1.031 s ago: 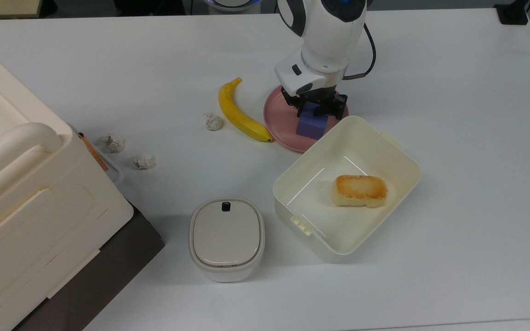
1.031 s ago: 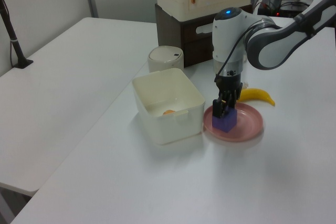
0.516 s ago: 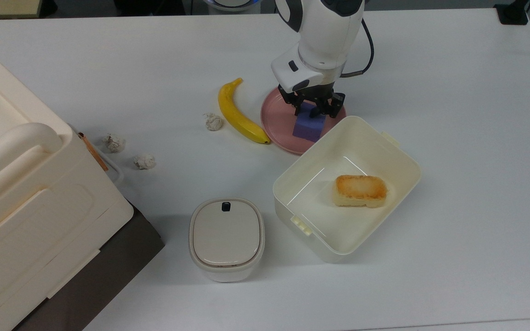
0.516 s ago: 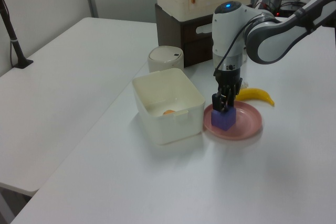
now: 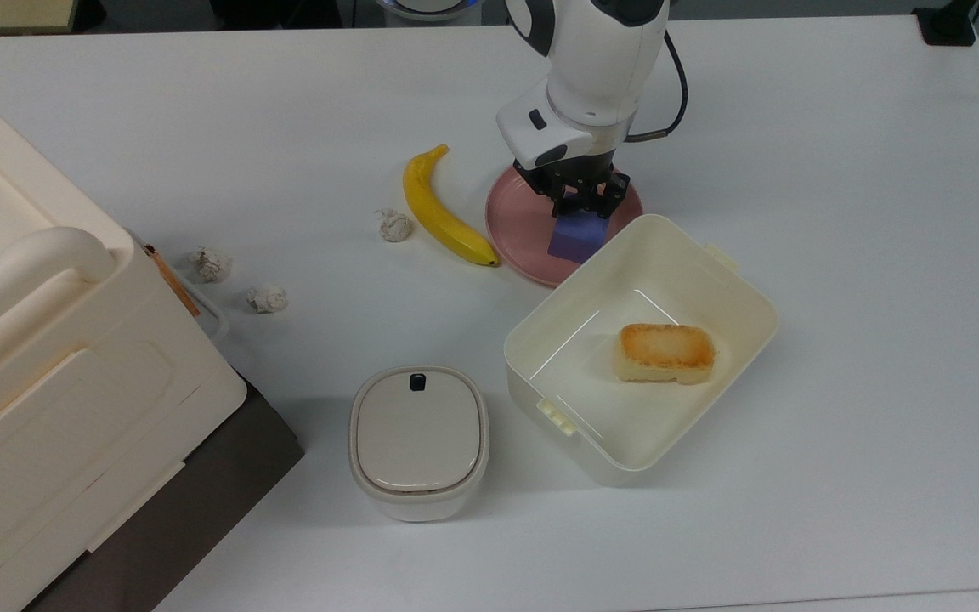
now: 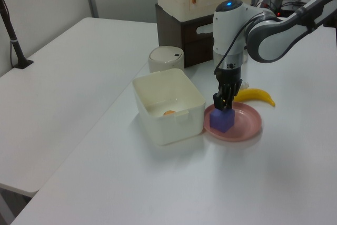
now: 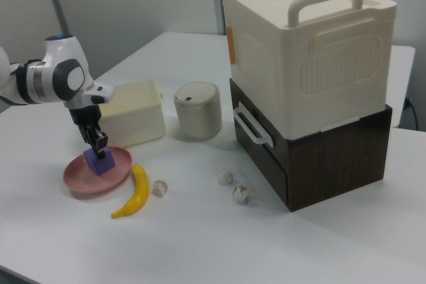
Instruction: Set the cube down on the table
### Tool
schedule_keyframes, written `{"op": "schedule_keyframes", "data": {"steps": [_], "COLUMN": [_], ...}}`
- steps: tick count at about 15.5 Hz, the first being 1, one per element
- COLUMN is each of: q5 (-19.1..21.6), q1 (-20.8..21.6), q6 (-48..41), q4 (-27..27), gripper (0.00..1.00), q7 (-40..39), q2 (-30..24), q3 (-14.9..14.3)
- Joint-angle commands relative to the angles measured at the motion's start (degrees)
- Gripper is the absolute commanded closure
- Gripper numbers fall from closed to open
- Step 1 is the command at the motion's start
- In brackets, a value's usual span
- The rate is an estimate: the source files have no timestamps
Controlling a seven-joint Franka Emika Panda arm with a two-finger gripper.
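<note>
The purple-blue cube (image 5: 576,239) is over the near side of the round pink plate (image 5: 517,223), which lies on the white table (image 5: 838,212). My gripper (image 5: 580,205) points straight down from above and is shut on the cube's top. The left view shows the cube (image 6: 221,121) at the left part of the plate (image 6: 247,125), under the gripper (image 6: 224,105). From the right view, the cube (image 7: 101,163) sits low over the plate (image 7: 78,179). Whether it still touches the plate I cannot tell.
An open cream box (image 5: 760,299) holding a toasted bread block (image 5: 666,352) stands right against the plate. A banana (image 5: 443,208) lies to the top view's left of the plate, with crumpled paper balls (image 5: 393,225) beyond. A lidded pot (image 5: 418,440) and a large cream case (image 5: 56,365) stand further left.
The fingers have drawn in onto the cube's top. The cube has turned a little and shifted on the plate, and the wrist has moved slightly away from the box.
</note>
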Motion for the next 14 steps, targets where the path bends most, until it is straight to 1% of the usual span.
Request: {"op": "schedule_keyframes", "data": {"steps": [1, 4, 6, 7, 8, 9, 10, 11, 12, 14], "q5": [-0.6, -0.5, 1.3, 2.5, 3.2, 3.3, 3.3, 3.3, 3.1, 2.0], "q1": [-0.8, -1.4, -1.8, -1.9, -1.9, -1.8, -1.7, -1.5, -1.5, -1.0], "q6": [-2.7, -5.0, -5.0, -5.0, -4.9, -4.9, -4.8, -4.6, -4.3, -3.8], "q4": [0.7, 1.8, 1.9, 2.3, 2.6, 2.5, 2.5, 2.6, 2.6, 3.9], "gripper": [1.0, 1.0, 0.99, 0.86, 0.62, 0.51, 0.21, 0.09, 0.0, 0.0], "q7": [1.2, 1.2, 1.3, 1.5, 1.8, 2.3, 2.9, 3.8, 4.6, 6.5], "q2": [-1.8, -2.3, -2.7, -2.8, -2.6, -2.5, -2.4, -2.4, -2.3, -1.5], "q3": [0.0, 0.0, 0.0, 0.0, 0.0, 0.0, 0.0, 0.0, 0.0, 0.4]}}
